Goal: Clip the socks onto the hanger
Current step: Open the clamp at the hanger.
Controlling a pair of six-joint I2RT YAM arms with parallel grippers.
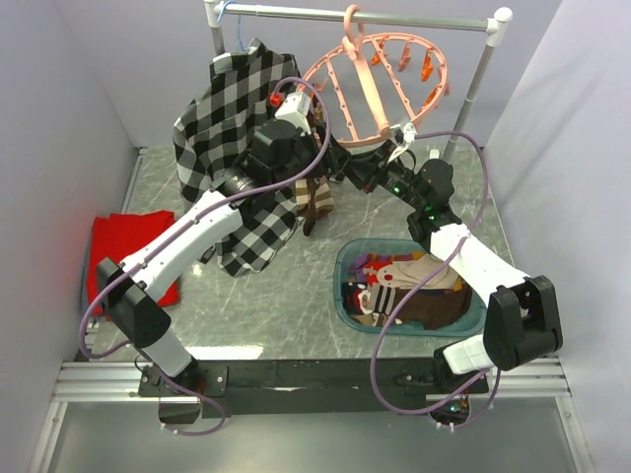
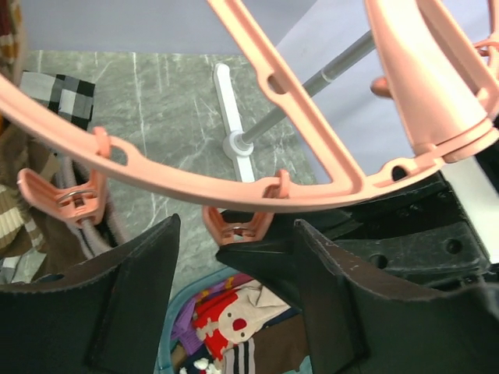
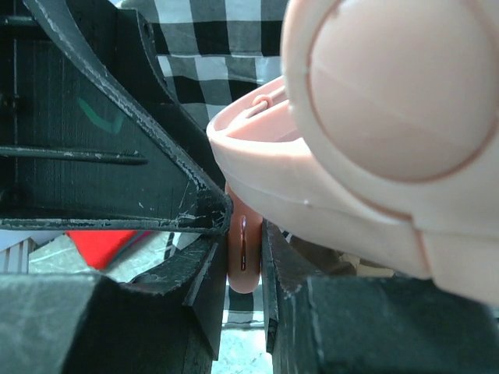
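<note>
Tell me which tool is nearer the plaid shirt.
Left. The left tool sits open just beside the plaid shirt, under the hanger rim; the right tool is farther off, shut on a clip.

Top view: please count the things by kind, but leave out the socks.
arms: 2
hanger: 1
shirt: 1
red cloth: 1
bin: 1
rail: 1
total: 7

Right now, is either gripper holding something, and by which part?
The right gripper pinches one small clip that hangs under the rim of the hanger. The left gripper is open and holds nothing.
</note>
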